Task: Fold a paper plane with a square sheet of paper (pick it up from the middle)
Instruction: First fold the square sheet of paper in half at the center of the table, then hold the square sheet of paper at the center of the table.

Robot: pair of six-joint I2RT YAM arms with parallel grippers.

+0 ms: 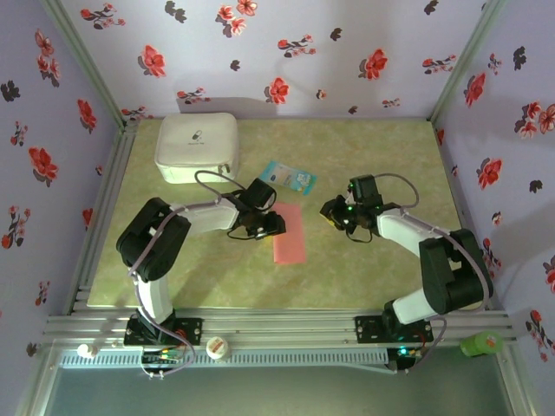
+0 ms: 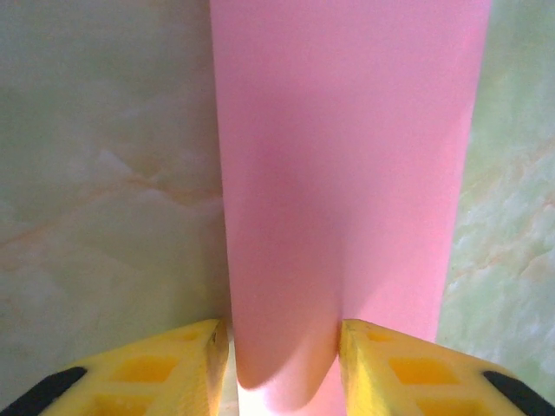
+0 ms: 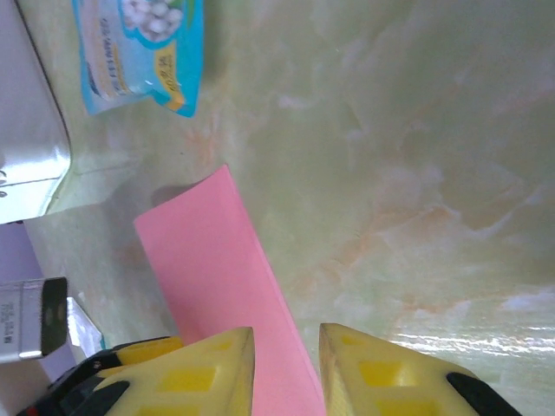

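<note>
The square sheet of paper (image 1: pixel 290 236) is salmon pink and lies on the table as a long, narrow folded rectangle; a paper plane is out of view. My left gripper (image 1: pixel 276 224) sits at the sheet's left edge. In the left wrist view a rounded bulge of the sheet (image 2: pixel 347 173) rises between the yellow fingers and touches both, so the left gripper (image 2: pixel 284 368) is part shut around it. My right gripper (image 1: pixel 328 211) hangs to the right of the sheet. It (image 3: pixel 286 368) is open, with the sheet's long edge (image 3: pixel 208 260) and bare table showing through the gap.
A white case (image 1: pixel 197 147) stands at the back left. A light-blue printed packet (image 1: pixel 287 177) lies just behind the sheet. Both also appear in the right wrist view, the case (image 3: pixel 26 130) and the packet (image 3: pixel 139 52). Flowered walls close in three sides.
</note>
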